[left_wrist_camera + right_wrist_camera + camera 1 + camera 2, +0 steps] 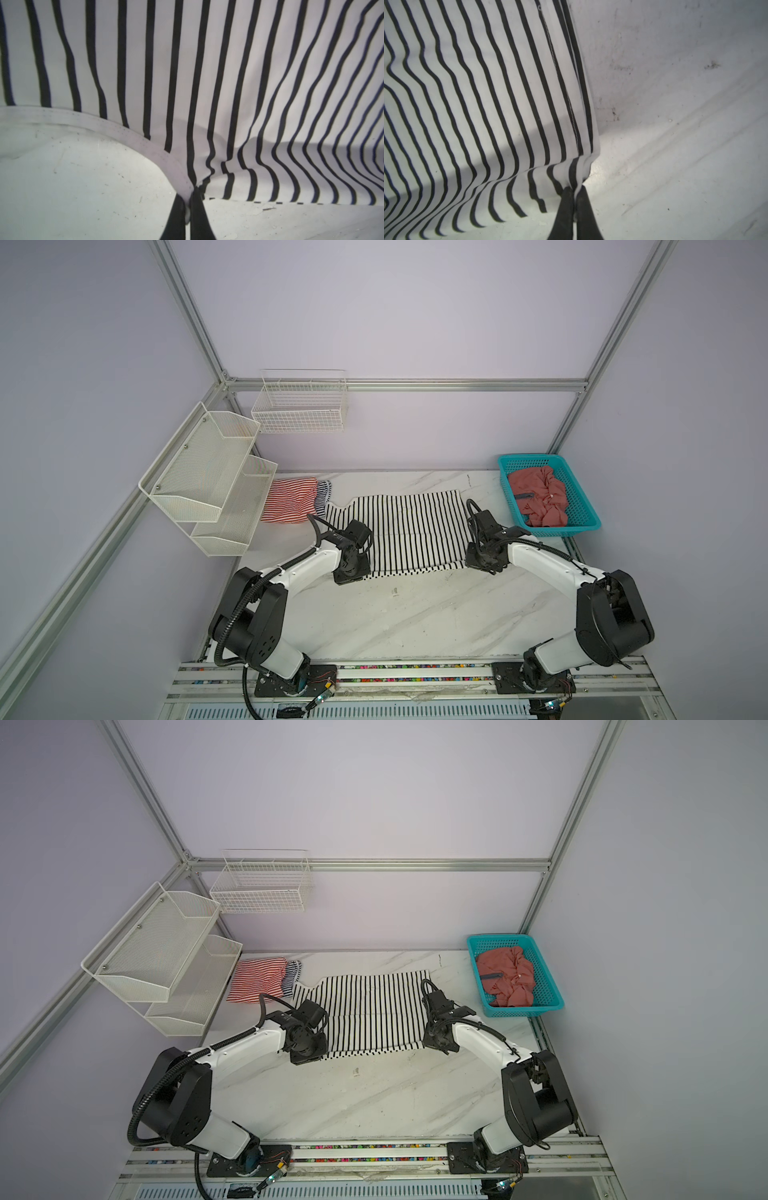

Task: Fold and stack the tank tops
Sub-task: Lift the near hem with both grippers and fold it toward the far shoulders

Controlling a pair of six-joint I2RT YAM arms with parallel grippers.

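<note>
Left gripper (190,194) is clamped on the striped tank top (415,526) right where the white armhole trim ends, and right gripper (575,188) is clamped on its hem corner. It's spread mid-table (415,622). Both bites look tiny to us, so a fast or uneven lift could pop a corner loose or skew the fold. Only the wrist views show those pinches. Only the top views show the folded red-white top (289,499) and the salmon top (540,497) in the basket (579,497).
</note>
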